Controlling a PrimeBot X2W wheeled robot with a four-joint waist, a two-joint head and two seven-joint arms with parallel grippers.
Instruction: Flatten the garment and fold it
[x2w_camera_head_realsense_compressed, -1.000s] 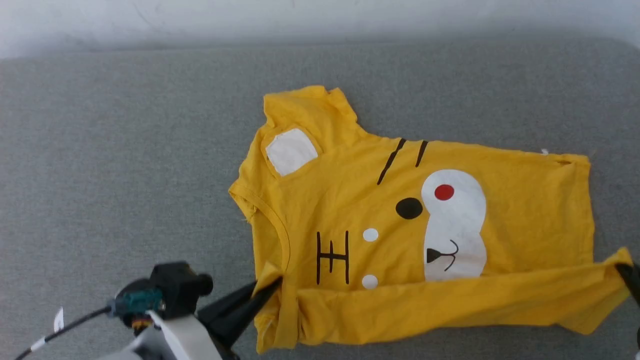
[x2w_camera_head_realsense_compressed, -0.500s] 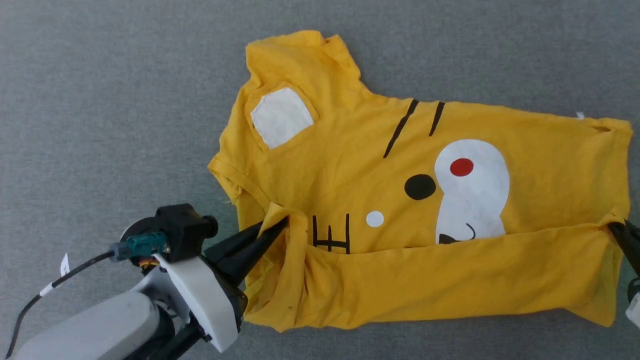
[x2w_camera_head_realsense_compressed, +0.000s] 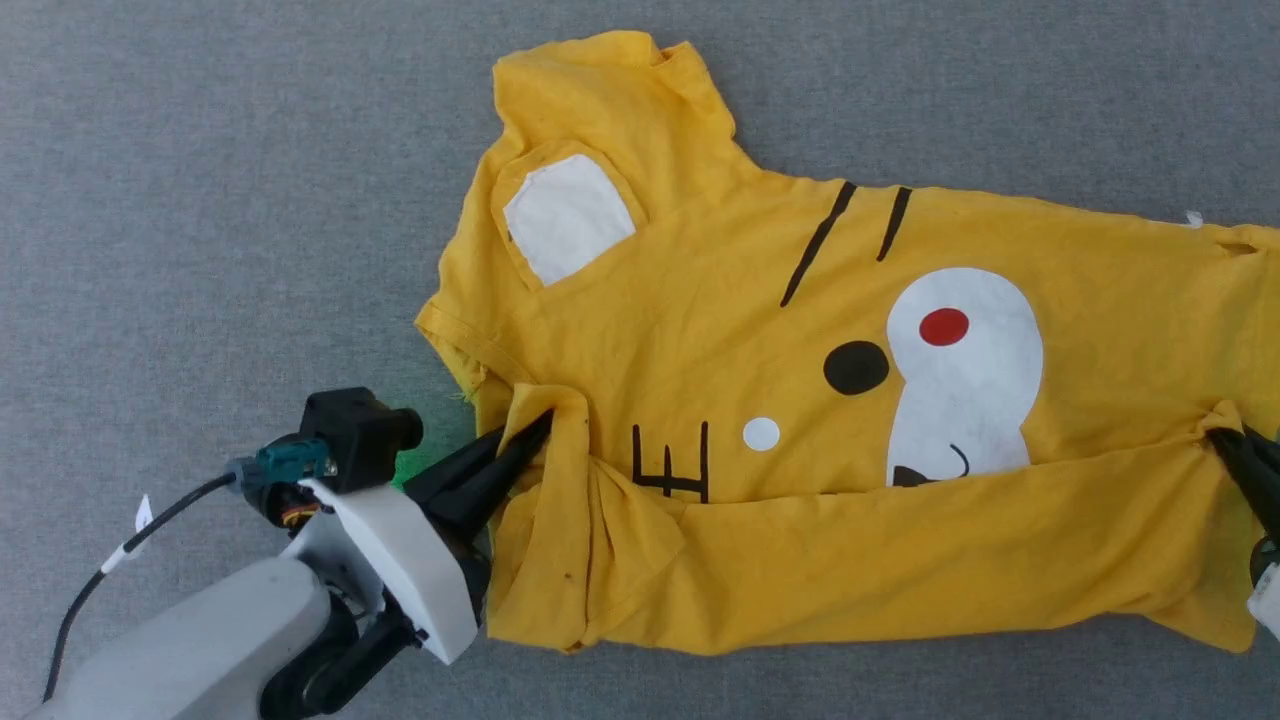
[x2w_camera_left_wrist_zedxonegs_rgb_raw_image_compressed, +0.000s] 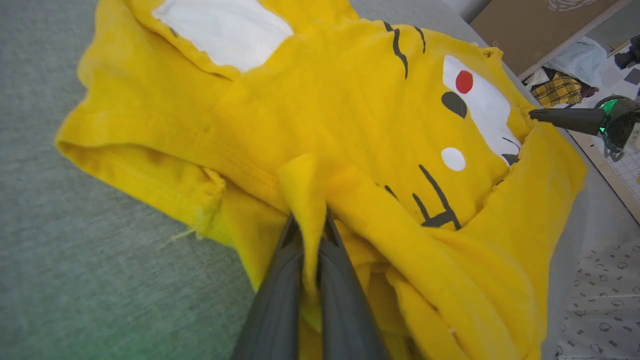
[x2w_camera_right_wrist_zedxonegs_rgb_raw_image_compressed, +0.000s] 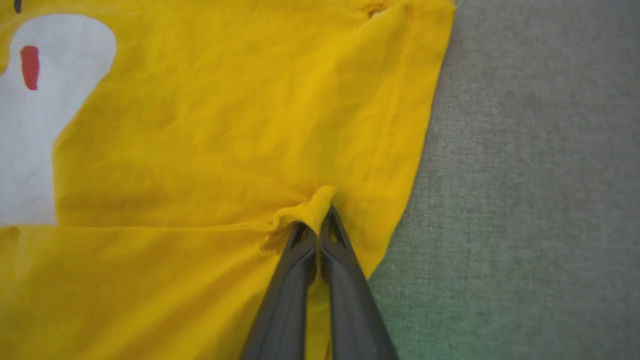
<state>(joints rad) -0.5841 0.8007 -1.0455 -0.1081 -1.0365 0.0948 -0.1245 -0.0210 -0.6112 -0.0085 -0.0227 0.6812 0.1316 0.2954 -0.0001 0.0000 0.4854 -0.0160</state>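
Grey cloth covers the bench (x2w_camera_head_realsense_compressed: 200, 200), and the garment (x2w_camera_head_realsense_compressed: 700, 330) lies spread on it with the print up, neck towards the robot's left and hem towards its right. The left claw (x2w_camera_head_realsense_compressed: 545, 420) is clamped tight on a pinch of yellow cloth just beside the neckline. The right claw (x2w_camera_head_realsense_compressed: 1215, 437) is closed the same way on a bunched corner of the hem. Between them the near long edge is turned over onto the print as a plain yellow band.

A second ago that band lay lower on the print: the black mark (x2w_camera_head_realsense_compressed: 672, 462) was whole and two white dots sat beside it. Now the folded edge cuts across the mark, one white dot (x2w_camera_head_realsense_compressed: 761, 433) is left uncovered, and the bottom of the white muzzle patch (x2w_camera_head_realsense_compressed: 965, 375) is hidden. The head camera has tipped down meanwhile, so the shift of the whole picture counts for nothing; the covered print does. Both claws have kept their grip.

The lengthwise fold appears under way, roughly a third across. The cloth by the left claw is rumpled and the far sleeve (x2w_camera_head_realsense_compressed: 600, 90) juts out, so the fold could land crooked unless both ends travel evenly.
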